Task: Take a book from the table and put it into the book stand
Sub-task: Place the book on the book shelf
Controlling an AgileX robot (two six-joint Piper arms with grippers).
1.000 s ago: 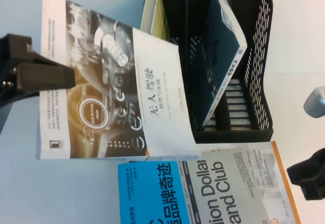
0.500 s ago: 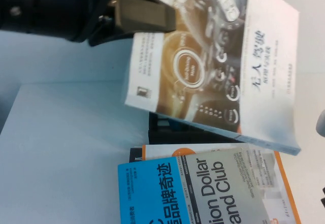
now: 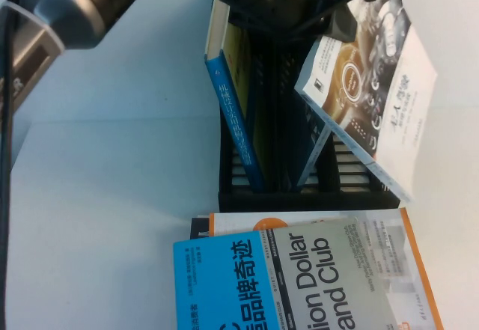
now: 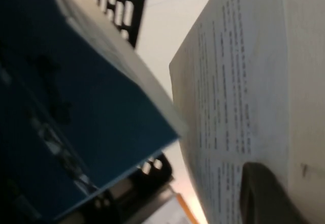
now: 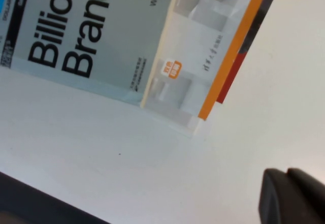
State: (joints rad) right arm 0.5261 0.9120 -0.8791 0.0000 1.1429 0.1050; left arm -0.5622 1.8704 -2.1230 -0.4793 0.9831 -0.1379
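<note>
The left gripper (image 3: 352,17) clamps the book (image 3: 374,90), a thick white paperback with a dark dashboard cover and orange-glowing dial, tilted above the black book stand (image 3: 299,188). The right gripper (image 5: 294,196) hovers near the Dollar Club book (image 5: 117,36); its opening cannot be told.

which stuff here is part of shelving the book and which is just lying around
In the job: white book, held in the left claw above the black stand.
Lying about: Dollar Club book, blue book in the stand, right claw over the table.
</note>
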